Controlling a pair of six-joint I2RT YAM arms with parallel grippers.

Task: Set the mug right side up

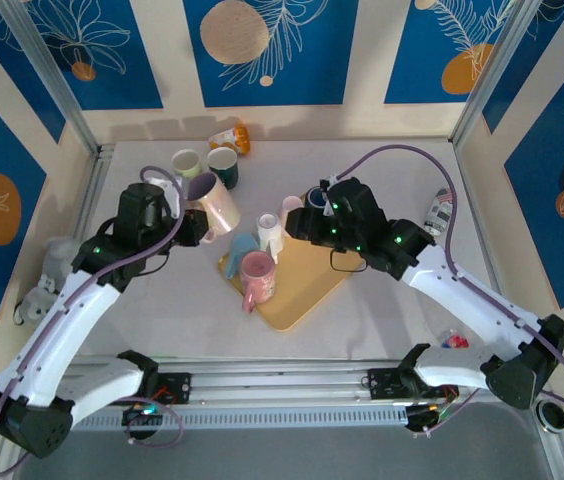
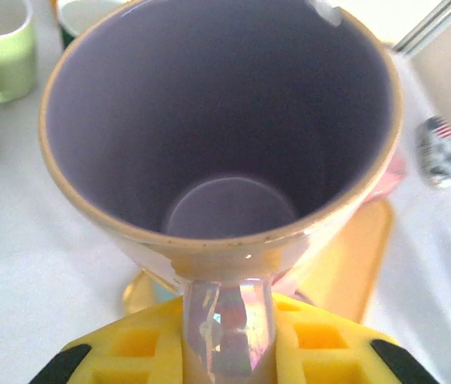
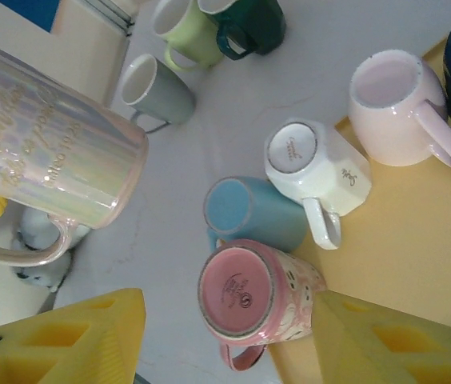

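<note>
Top external, left arm: stretched from the near-left base toward table centre, elbow out to the left, wrist turned inward.
Left gripper (image 1: 194, 218): clamped on the handle of the pearl mug (image 1: 217, 205); in the left wrist view, yellow fingers (image 2: 129, 344) pressed against both sides of the handle.
Pearl mug: held off the table just left of the tray (image 1: 307, 290), tilted, mouth toward the far left; purple inside (image 2: 217, 120).
Right arm: bent in from the near-right base, wrist over the tray's far corner.
Right gripper (image 1: 300, 222): fingers (image 3: 73, 336) apart, holding nothing, hanging above the tray.
Pink mug: upside down at the tray's left edge, base up.
Nearby: white mug (image 3: 317, 164) upside down; blue mug (image 3: 249, 212) upside down beside it.
Writing, pearl mug (image 3: 57, 156): cursive script along the side, too blurred to read.
Writing, mug bases: small round maker's marks on the pink and white bases, illegible.
Label, can (image 2: 437, 152): flag-like patch with stripes, lying right of the tray; no readable words.
</note>
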